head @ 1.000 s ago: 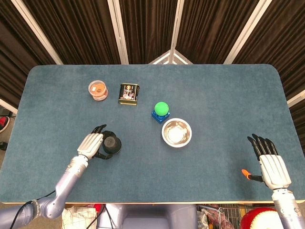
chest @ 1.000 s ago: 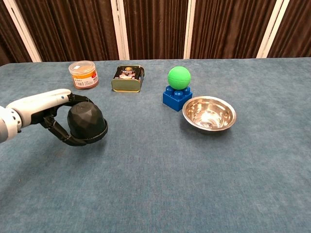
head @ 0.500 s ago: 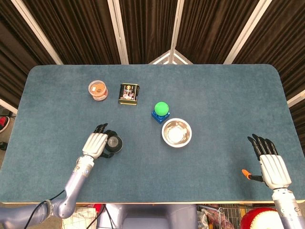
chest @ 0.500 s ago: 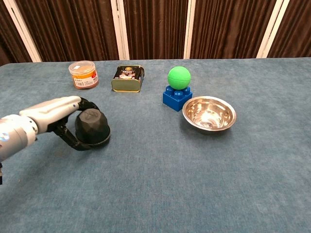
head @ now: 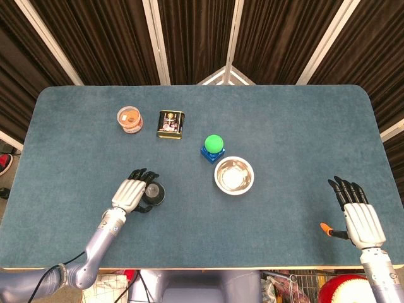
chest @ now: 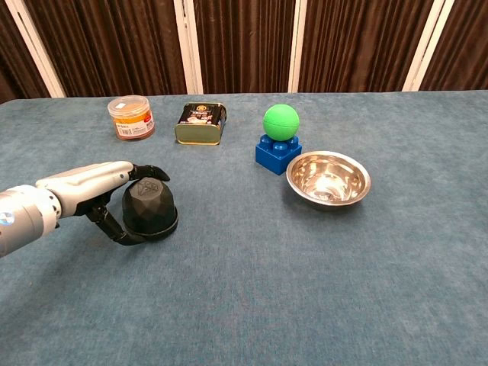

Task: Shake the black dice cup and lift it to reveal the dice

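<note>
On the blue felt table [chest: 320, 290], we see the robot's left hand [head: 129, 193] wrapped around the black dice cup [chest: 149, 208], which stands mouth-down on the near left of the surface; its dark fingers [chest: 151, 171] curl over the cup's far side and another hooks round its near base. Whatever lies under the cup is hidden from us. The right hand [head: 360, 218] hovers at the near right edge, well apart from everything, fingers straight, slightly apart and holding nothing. At the far left we find a small clear tub [chest: 131, 117] with orange-brown contents, a closed gold tin [chest: 200, 124] just to its right. Toward the centre a green ball [chest: 280, 120] sits atop a blue block [chest: 277, 155], and beside it a steel bowl [chest: 329, 178] shows only its own shiny interior.
</note>
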